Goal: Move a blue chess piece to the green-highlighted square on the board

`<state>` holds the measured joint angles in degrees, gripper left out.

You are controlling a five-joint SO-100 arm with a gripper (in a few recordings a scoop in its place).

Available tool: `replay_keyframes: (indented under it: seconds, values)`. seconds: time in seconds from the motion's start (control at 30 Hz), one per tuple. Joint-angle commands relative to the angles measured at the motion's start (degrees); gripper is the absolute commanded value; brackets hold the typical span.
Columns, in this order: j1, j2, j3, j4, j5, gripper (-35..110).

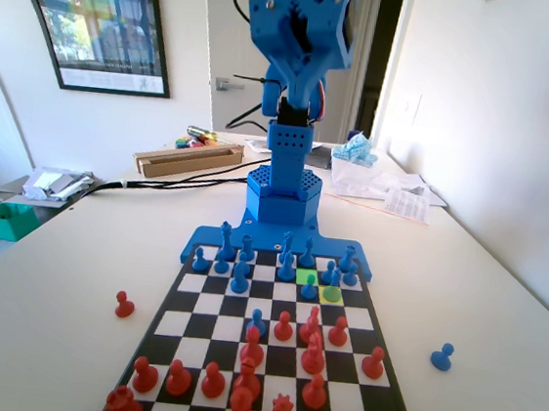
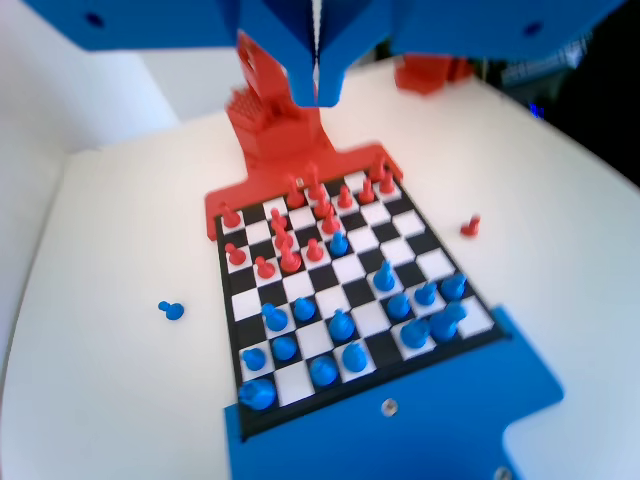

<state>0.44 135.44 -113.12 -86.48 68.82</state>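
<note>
The board [image 1: 201, 301] lies lengthwise with blue pieces at its far end and red ones near the camera in the fixed view. The green-highlighted square [image 1: 303, 275] sits in the far rows, right of centre, and looks bare. A blue piece [image 1: 310, 288] stands just in front of it. Another blue piece [image 1: 333, 282] stands on the yellow square [image 1: 333, 295] to its right. My gripper [image 1: 305, 57] hangs high above the board's far end. In the wrist view the gripper [image 2: 317, 88] has its jaws pressed together with nothing between them, far above the board [image 2: 405, 225].
A lone blue pawn [image 1: 442, 357] stands off the board on the table [image 1: 498, 317] at the right, and a red pawn [image 1: 125, 304] at the left. One blue piece [image 1: 257, 322] stands forward among the red ones. Boxes, papers and cables lie behind the arm.
</note>
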Motion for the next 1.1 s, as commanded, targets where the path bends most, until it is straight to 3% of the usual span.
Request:
replay_keyframes:
  seconds: [0.0, 0.23, 0.53, 1.07]
  values:
    - [-2.2, -5.89, 5.19, -0.26, -6.59, 1]
    - [-7.38, -13.36, 4.13, 2.46, -16.44, 1]
    - [-11.34, -20.74, -1.67, 13.89, -24.96, 1]
    - [-18.11, -29.88, -9.14, 24.7, -28.92, 10]
